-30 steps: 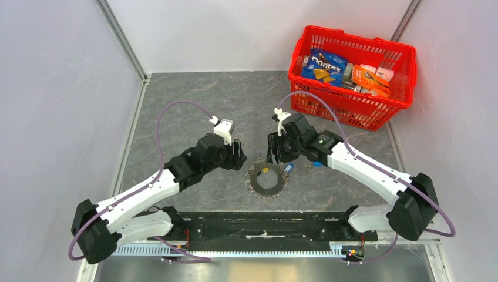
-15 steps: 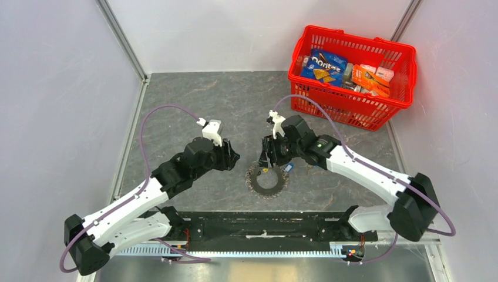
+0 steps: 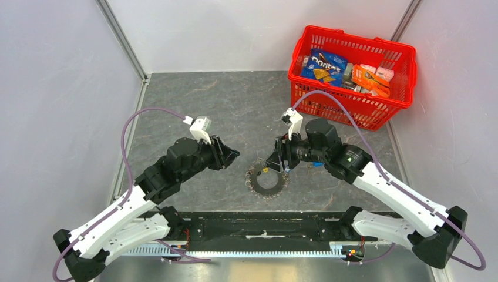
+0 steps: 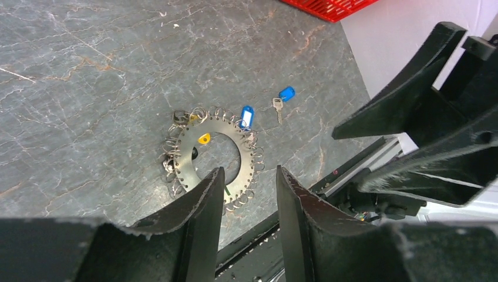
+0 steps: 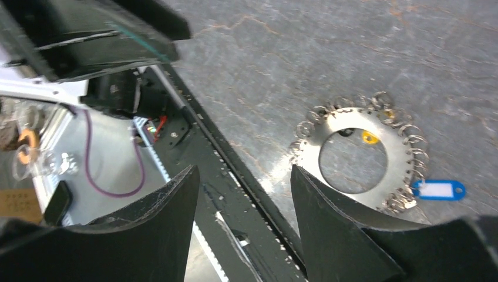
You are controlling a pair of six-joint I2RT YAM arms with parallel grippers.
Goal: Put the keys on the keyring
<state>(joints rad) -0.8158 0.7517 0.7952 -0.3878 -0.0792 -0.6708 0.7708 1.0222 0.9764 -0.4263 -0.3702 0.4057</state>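
The keyring [image 3: 265, 178] is a flat metal disc ring with small wire loops round its rim and a yellow tag, lying on the grey table. It also shows in the left wrist view [image 4: 214, 124] and the right wrist view [image 5: 358, 200]. One blue-tagged key [image 4: 246, 116] lies at its rim; its blue tag also shows in the right wrist view [image 5: 438, 189]. A second blue-tagged key [image 4: 285, 95] lies a little apart. My left gripper [image 3: 230, 155] is open and empty, above and left of the ring. My right gripper [image 3: 277, 160] is open and empty, above the ring's right side.
A red basket [image 3: 352, 108] full of snack packs stands at the back right. A black rail [image 3: 264, 226] runs along the near edge between the arm bases. Grey walls close in the left and right sides.
The left arm has risen higher above the table. The right wrist has risen and turned. The ring and keys have not moved.
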